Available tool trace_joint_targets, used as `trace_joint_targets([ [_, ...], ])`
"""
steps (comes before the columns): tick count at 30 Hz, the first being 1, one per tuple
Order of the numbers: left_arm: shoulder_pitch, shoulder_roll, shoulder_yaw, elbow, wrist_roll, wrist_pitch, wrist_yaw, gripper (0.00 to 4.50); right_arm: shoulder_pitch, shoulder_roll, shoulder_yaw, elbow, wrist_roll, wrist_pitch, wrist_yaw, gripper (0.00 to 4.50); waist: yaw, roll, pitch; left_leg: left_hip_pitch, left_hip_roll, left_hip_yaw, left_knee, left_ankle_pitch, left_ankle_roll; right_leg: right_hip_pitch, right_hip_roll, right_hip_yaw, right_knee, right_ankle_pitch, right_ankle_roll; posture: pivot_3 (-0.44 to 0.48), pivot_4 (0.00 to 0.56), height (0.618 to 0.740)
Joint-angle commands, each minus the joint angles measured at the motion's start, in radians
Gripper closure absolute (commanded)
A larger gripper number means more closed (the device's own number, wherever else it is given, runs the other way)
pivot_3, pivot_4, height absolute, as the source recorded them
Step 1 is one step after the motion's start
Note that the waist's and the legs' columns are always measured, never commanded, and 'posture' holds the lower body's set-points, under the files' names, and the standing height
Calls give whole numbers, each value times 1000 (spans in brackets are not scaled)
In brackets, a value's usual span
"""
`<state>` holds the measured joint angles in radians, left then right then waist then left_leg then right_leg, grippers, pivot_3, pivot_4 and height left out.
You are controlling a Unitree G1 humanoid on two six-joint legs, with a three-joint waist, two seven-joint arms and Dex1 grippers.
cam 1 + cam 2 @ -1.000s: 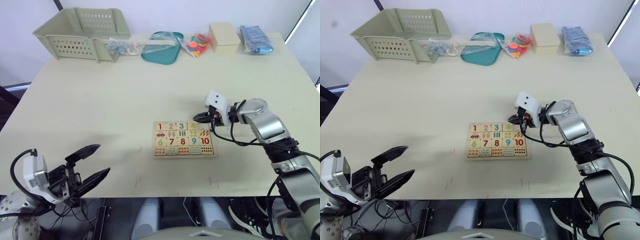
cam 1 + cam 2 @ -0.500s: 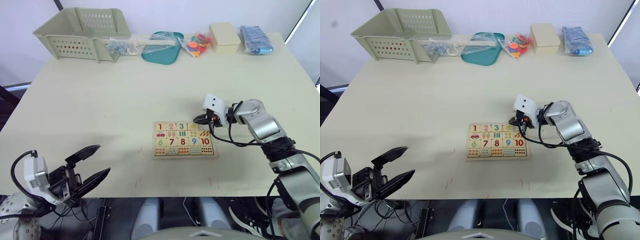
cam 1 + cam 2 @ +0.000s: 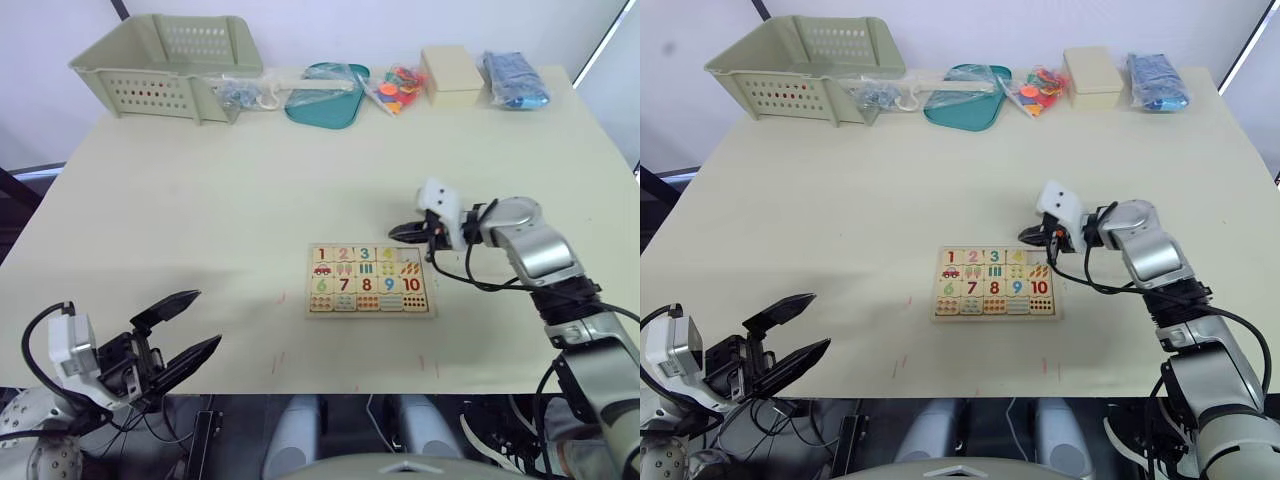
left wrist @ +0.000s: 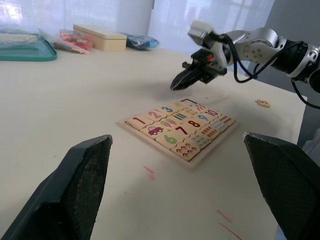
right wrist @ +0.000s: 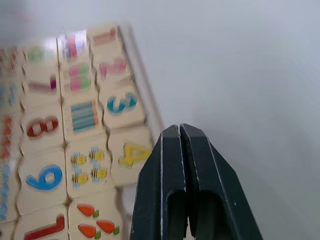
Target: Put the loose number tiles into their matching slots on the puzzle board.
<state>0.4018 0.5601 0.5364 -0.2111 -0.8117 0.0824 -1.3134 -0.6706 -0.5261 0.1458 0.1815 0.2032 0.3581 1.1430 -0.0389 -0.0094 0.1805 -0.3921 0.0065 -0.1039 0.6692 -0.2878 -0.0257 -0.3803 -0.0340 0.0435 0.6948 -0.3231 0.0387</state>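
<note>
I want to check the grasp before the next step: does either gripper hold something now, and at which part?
Nothing is held. The right gripper is shut with nothing between its fingers, beside the puzzle board. The left gripper is open, away from the board.

My right gripper (image 3: 394, 233) hovers beside the board's (image 3: 369, 281) far corner; left gripper (image 3: 190, 328) spread wide, near the counter (image 3: 200, 200) edge.

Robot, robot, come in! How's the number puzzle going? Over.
Right hand shut, empty, above puzzle board far edge. Left hand open, idle. Tiles 1 to 4 seated; fifth slot empty.
</note>
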Motion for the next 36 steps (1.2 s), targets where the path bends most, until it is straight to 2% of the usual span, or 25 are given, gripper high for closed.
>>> trace_joint_targets([
  [1,10,-16,7,-35,3,4,59,0,74,-22,-127,-67,105,-58,11,4455,0,0,0,0,0,0,0,0,0,0,0,0,0,0,0,0,150,740],
  [9,35,-79,17,-53,21,12,205,0,362,-96,-408,-110,232,-113,-55,4455,2,0,0,1,0,0,0,0,0,3,1,0,1,0,0,0,150,740],
  [12,43,-109,17,-57,32,9,264,0,510,-109,-523,-109,262,-153,-71,3677,0,0,0,5,0,2,0,0,0,5,1,2,1,0,0,0,150,740],
  [13,45,-117,17,-58,32,9,279,0,558,-111,-555,-110,262,-172,-80,3202,1,0,0,6,0,2,0,0,0,6,1,1,1,0,0,0,150,740],
  [15,49,-128,18,-61,30,10,298,0,624,-109,-598,-120,266,-193,-101,2625,3,0,0,8,-1,4,0,0,0,9,3,1,1,0,0,0,150,740],
  [17,51,-137,21,-60,29,12,319,0,696,-104,-643,-128,269,-221,-122,1752,3,0,0,9,-1,5,0,0,0,9,3,2,1,0,0,0,150,740],
  [20,54,-149,27,-55,27,13,349,0,781,-98,-691,-121,272,-262,-142,194,-1,0,0,12,-1,8,0,0,0,10,5,5,1,0,0,0,150,740],
  [21,56,-153,28,-52,28,12,360,0,805,-94,-706,-114,274,-273,-148,56,-2,0,0,13,0,9,0,0,0,12,5,5,1,0,0,0,150,740],
  [29,76,-171,26,-32,35,13,399,0,979,-59,-828,-51,302,-340,-197,56,1,0,0,14,1,14,0,0,0,12,8,9,1,0,1,0,150,740],
  [36,76,-161,10,-26,35,24,396,0,1077,-53,-868,-35,337,-361,-182,56,-1,0,-1,14,1,15,-1,0,0,12,8,10,0,0,1,0,150,740],
])
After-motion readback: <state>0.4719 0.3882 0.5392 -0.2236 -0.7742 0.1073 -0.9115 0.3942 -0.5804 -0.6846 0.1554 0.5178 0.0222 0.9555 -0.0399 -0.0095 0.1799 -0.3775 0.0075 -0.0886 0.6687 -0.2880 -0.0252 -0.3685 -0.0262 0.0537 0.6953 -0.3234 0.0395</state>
